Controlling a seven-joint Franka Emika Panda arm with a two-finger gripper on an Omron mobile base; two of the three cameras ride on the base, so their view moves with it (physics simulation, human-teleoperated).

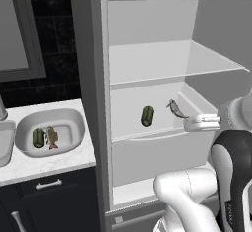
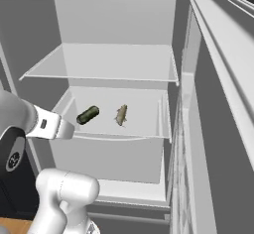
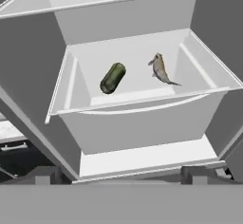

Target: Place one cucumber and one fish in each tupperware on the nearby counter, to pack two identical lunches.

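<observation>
Nearest to the hand camera stand the two dark tips of the gripper (image 3: 121,176), its jaws spread wide and holding nothing, just in front of the open fridge drawer (image 3: 142,105). Inside lie a cucumber (image 3: 113,78) and a fish (image 3: 160,69), apart from each other. On the counter (image 1: 44,164) the rounded tupperware (image 1: 74,120) already holds one cucumber and one fish — the narrow tupperware (image 1: 6,142) beside it is cut by the picture edge, so I cannot tell its content. Risks, as I judge: the round cucumber may roll away under the jaws, the thin fish may slip — and the drawer front may block a low approach.
</observation>
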